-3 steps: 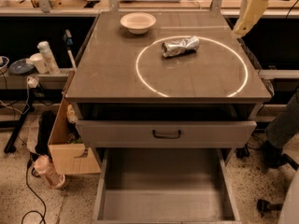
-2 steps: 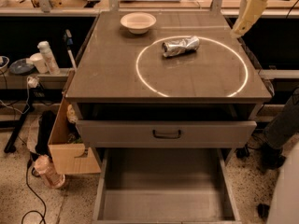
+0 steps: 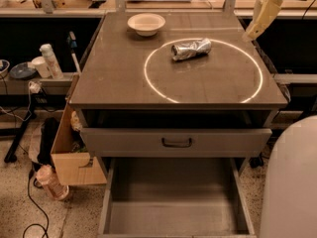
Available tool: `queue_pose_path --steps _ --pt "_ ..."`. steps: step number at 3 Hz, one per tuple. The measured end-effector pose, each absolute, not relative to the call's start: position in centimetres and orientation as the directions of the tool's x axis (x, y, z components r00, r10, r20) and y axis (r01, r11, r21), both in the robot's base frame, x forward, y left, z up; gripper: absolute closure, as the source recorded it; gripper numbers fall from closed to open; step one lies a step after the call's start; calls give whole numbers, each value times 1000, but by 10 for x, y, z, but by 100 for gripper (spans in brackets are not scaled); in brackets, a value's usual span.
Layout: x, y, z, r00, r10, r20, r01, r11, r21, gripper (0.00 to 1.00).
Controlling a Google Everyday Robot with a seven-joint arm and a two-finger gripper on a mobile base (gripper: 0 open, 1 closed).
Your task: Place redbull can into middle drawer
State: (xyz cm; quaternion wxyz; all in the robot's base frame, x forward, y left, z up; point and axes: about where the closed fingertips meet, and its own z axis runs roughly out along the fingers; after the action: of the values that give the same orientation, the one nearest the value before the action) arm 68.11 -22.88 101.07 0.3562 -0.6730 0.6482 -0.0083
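Your table (image 3: 124, 83) has not shifted in the last second, and the middle drawer (image 3: 173, 202) stands pulled out at 6 o'clock below it, its flat floor bare, under the shut drawer front (image 3: 129, 142) with the black handle. What has changed is at 4 o'clock in the view: a white rounded bulk (image 3: 292, 182), probably part of the robot itself, now fills far more of that corner than it did a second ago. That suggests the arm is moving and not that the base is closing on the table. The gripper (image 3: 260, 19) has barely moved. It hangs at 2 o'clock from the can (image 3: 191, 49), over the table's far right corner and well apart from the can, so it carries nothing. You cannot tell from here whether it is released or clenched. So the pick has not begun, and the whole reach, grasp and drop is left to do. The can lies on its side on the tabletop at 11 o'clock inside the light ring (image 3: 145, 78), unmoved, silvery and crumpled, its wall creased. Expect an uneven surface to grip.
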Motion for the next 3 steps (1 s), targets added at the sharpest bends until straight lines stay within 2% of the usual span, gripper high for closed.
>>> queue_pose_path --steps 1,3 --pt "681 -229 1011 159 -878 -451 -867 94 -490 0" --pt "718 -221 1007 131 -907 -401 -833 118 -541 0"
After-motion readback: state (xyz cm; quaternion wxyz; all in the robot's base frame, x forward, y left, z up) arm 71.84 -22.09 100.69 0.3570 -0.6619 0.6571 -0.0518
